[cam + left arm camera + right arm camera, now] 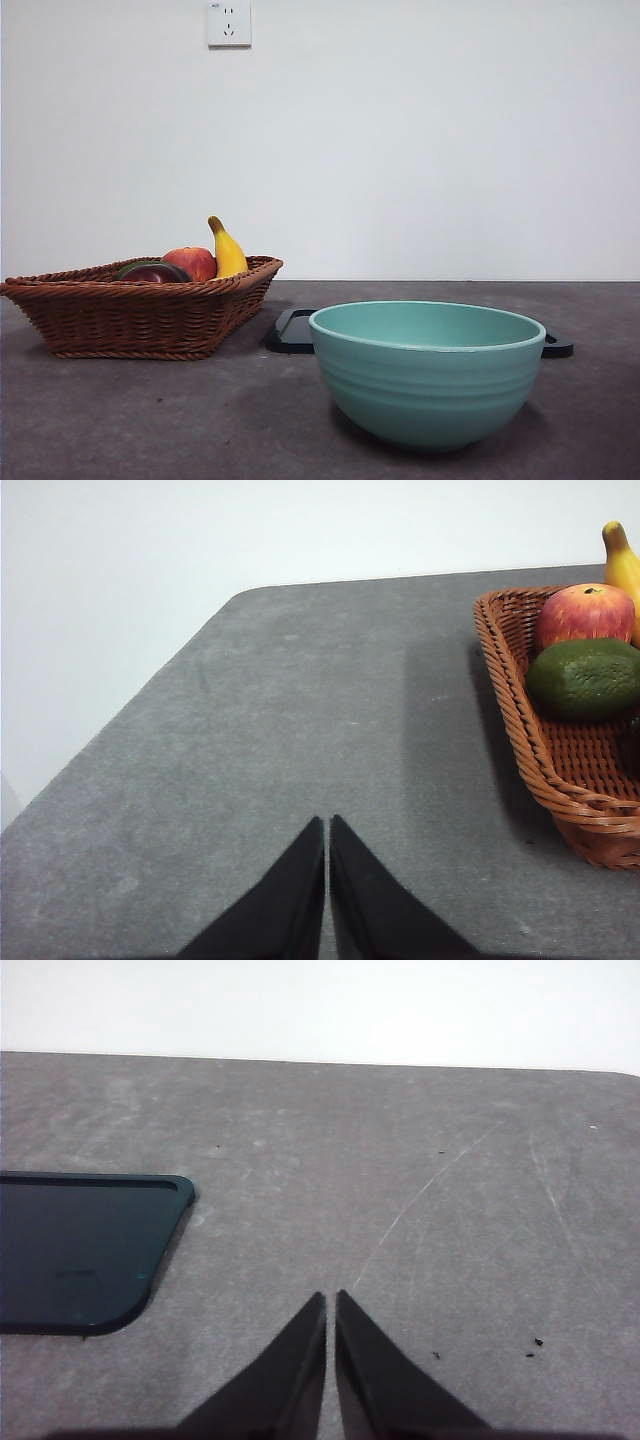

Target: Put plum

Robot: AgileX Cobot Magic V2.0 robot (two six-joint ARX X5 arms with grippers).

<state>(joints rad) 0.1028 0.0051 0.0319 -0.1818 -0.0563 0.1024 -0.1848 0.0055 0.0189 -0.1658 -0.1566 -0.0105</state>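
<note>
The plum [155,273] is dark maroon and lies in a brown wicker basket [130,315] at the left of the front view, with only its top showing above the rim. My left gripper [327,826] is shut and empty over bare table, well apart from the basket [545,760]; the plum does not show clearly in that view. My right gripper [331,1300] is shut and empty above the table beside a black tray [80,1250]. Neither gripper shows in the front view.
The basket also holds a red apple [191,262], a banana [228,252] and a dark green fruit [585,677]. A teal bowl [428,375] stands at the front right, with the black tray [292,332] behind it. A white wall backs the table.
</note>
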